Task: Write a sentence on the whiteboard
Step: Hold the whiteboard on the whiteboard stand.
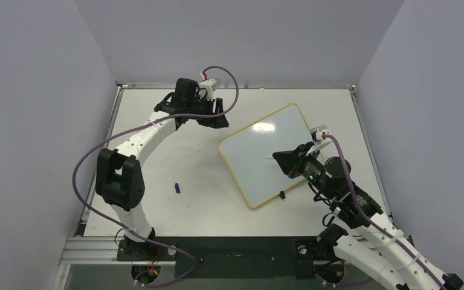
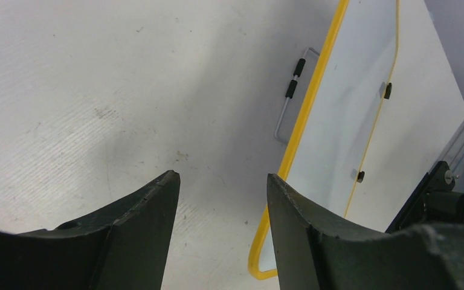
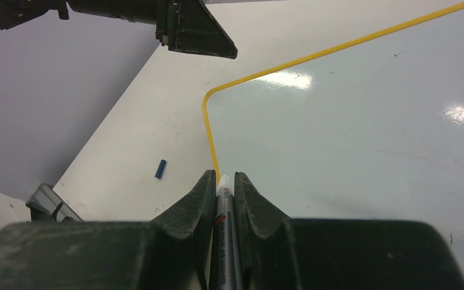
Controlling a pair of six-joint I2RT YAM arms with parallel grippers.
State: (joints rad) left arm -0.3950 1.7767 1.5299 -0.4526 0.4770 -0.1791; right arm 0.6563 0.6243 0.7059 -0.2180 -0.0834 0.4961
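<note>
The right gripper [image 1: 281, 160] hides the 4 o'clock side of the whiteboard [image 1: 257, 148]. The marker [image 3: 225, 229] is cut off at 6 o'clock. The blue bit [image 1: 177, 188] on the desk [image 1: 157, 208] is too small to tell.

Left arm [image 1: 138, 138] rises from 7 o'clock, reaching toward 11 o'clock; left gripper [image 1: 212, 119] jaws parted, empty. Right arm [image 1: 362, 208] enters from 5 o'clock; right gripper [image 3: 223, 179] clamped on marker [image 3: 224, 235].

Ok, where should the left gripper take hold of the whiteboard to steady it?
Pinch the yellow-framed edge of the whiteboard facing the open left gripper, near its rounded corner, coming in from outside the board. It lies nearly flat, so probably only that thin rim offers a bite; avoid the wire stand poking out beneath.
</note>
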